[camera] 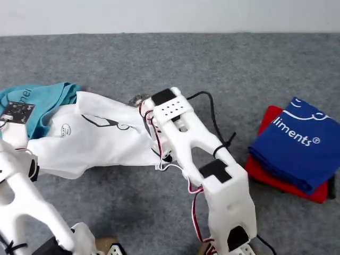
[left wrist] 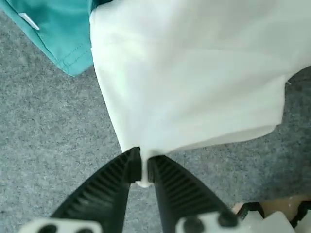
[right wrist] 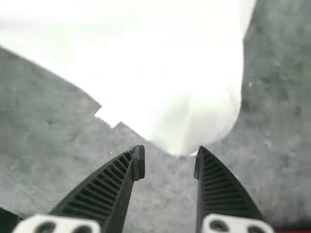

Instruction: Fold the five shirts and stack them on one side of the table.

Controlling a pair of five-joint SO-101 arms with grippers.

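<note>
A white shirt (camera: 101,138) lies spread out left of centre, partly over a teal shirt (camera: 42,98) at the far left. My left gripper (left wrist: 143,167) is shut on an edge of the white shirt (left wrist: 194,82), with the teal shirt (left wrist: 58,29) just beyond. My right gripper (right wrist: 168,162) stands open just above the grey surface. A rounded edge of the white shirt (right wrist: 160,73) lies right at its fingertips, not between them. The right arm (camera: 175,119) hangs over the shirt's right side. At the right, a folded blue shirt (camera: 297,141) sits on a folded red shirt (camera: 271,175).
The table is covered in grey carpet (camera: 239,69). A dark strip (camera: 332,187) shows under the red shirt at the right edge. The left arm (camera: 21,186) stands at the lower left. Bare carpet lies between the white shirt and the stack.
</note>
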